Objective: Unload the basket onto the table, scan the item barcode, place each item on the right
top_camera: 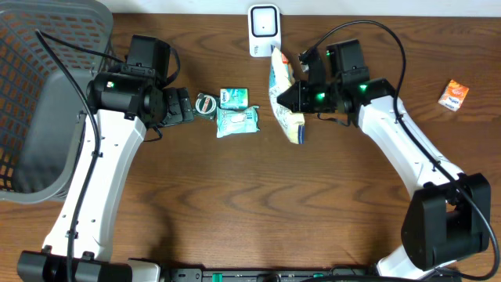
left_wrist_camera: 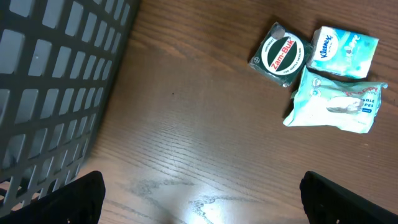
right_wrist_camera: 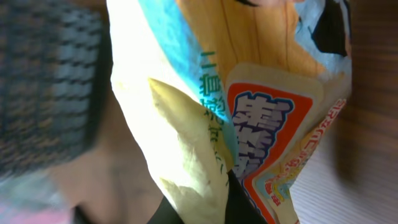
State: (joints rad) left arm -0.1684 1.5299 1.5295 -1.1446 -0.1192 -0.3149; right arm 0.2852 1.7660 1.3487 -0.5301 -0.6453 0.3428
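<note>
The snack bag (right_wrist_camera: 249,124) sits right up against my right wrist lens and fills that view with crinkled yellow, blue and orange film and printed characters. My right gripper (top_camera: 300,97) is clenched on it, pinching a fold of film at the bottom of that view. From overhead, the bag sits in the upper middle of the frame, its top end just below the white scanner (top_camera: 264,30) at the top edge. I cannot find the barcode on any face I can see.

I judge the bag to be light, soft and puffed with air. The film looks slick, so it could creep or twist in the pinch, and the contents are probably brittle. A flat seam or edge is the safer hold, since squeezing the belly risks crushing what is inside.

My left gripper (top_camera: 180,107) is released and empty, its fingers spread wide. It hangs left of centre near a green tin (left_wrist_camera: 280,55), a tissue pack (left_wrist_camera: 344,51) and a wipes pack (left_wrist_camera: 336,102). A grey basket (top_camera: 47,78) fills the upper left.
</note>
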